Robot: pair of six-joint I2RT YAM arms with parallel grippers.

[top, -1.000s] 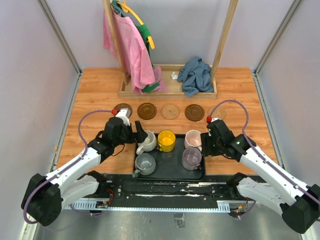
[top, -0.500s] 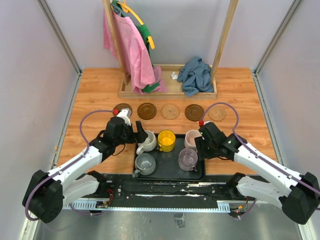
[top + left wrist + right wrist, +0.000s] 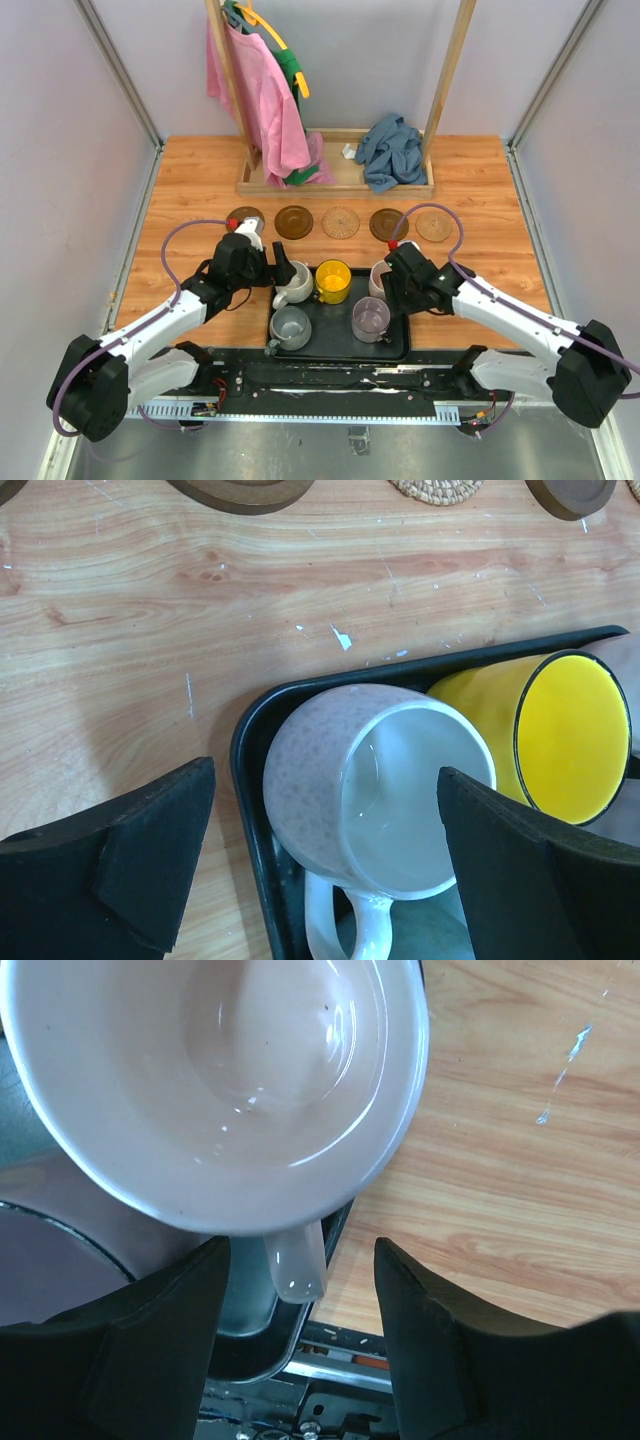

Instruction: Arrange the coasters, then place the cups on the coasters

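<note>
Left end effector point(image 3: 325, 775) spread wide around off-white mug point(image 3: 400, 820); right end effector point(image 3: 302, 1245) half-spread astride pink mug point(image 3: 230, 1060) handle, not gripping.

The white-and-black left arm point(image 3: 160, 325) starts at the lower left corner of the overhead view and slants up and right toward the middle of the frame, with a purple cable point(image 3: 185, 228) looping above its black wrist. The left gripper point(image 3: 284, 268) points right. Its black fingers point(image 3: 130, 860) are spread wide, sitting at the lower left and lower right of the wrist view with a broad gap between them. The white-and-black right arm point(image 3: 510, 315) runs from the lower right corner up and left, stretched long and low. The right gripper point(image 3: 388, 292) points left. Its black fingers point(image 3: 160, 1340) stand partly apart along the bottom of its wrist view.
</note>
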